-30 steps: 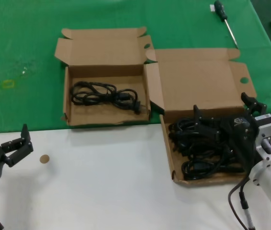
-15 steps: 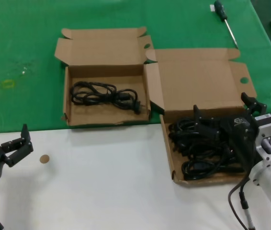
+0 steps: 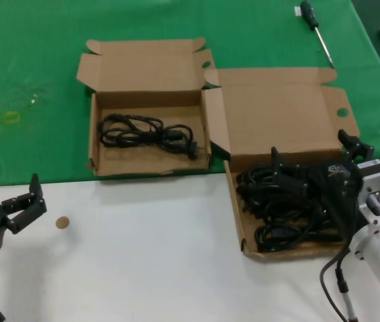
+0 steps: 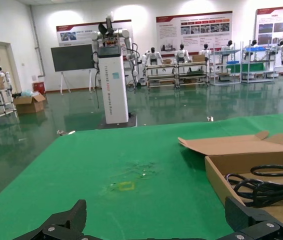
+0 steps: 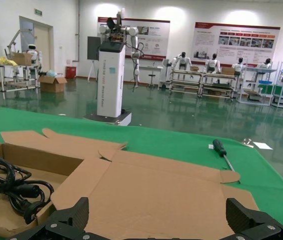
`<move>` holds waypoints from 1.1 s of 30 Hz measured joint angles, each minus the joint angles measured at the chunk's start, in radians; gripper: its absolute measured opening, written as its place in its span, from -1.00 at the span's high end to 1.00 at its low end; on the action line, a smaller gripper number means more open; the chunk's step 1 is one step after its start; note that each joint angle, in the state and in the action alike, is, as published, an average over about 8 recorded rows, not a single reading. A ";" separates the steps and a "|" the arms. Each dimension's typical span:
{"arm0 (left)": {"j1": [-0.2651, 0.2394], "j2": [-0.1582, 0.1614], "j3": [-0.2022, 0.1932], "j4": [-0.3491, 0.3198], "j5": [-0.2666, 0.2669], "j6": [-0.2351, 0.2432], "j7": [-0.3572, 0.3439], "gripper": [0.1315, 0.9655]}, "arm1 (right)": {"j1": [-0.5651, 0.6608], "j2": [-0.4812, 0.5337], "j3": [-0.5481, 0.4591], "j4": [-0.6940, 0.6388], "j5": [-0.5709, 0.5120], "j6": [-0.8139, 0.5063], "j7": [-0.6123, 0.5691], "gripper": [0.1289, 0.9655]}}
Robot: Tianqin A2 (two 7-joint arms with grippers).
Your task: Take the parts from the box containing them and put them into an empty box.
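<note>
The right gripper (image 3: 311, 157) hangs low over the right-hand box (image 3: 280, 114), its fingers spread wide above the pile of black power cords (image 3: 280, 204) inside, holding nothing. The left gripper (image 3: 27, 198) sits apart at the near left edge over the white tabletop (image 3: 150, 255), fingers also open and empty.

The work surface is white nearest the robot, and a green cloth (image 3: 35, 60) covers the far part. Both wrist views look out past the cloth into a large hall with a glossy green floor, wall posters, shelving and humanoid robots standing in rows.

There are two open cardboard boxes, touching at one corner. The left box (image 3: 146, 67) lies fully on the green cloth and holds one coiled cord (image 3: 146, 134). The right box straddles the cloth's edge and holds several tangled cords; their exact number cannot be told. One green-handled screwdriver (image 3: 316, 30) lies on the cloth beyond the right box. One small round brown disc (image 3: 62, 223) rests on the white surface near the left gripper.
</note>
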 joint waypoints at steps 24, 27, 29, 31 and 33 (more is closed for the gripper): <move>0.000 0.000 0.000 0.000 0.000 0.000 0.000 -1.00 | 0.000 0.000 0.000 0.000 0.000 0.000 0.000 -1.00; 0.000 0.000 0.000 0.000 0.000 0.000 0.000 -1.00 | 0.000 0.000 0.000 0.000 0.000 0.000 0.000 -1.00; 0.000 0.000 0.000 0.000 0.000 0.000 0.000 -1.00 | 0.000 0.000 0.000 0.000 0.000 0.000 0.000 -1.00; 0.000 0.000 0.000 0.000 0.000 0.000 0.000 -1.00 | 0.000 0.000 0.000 0.000 0.000 0.000 0.000 -1.00; 0.000 0.000 0.000 0.000 0.000 0.000 0.000 -1.00 | 0.000 0.000 0.000 0.000 0.000 0.000 0.000 -1.00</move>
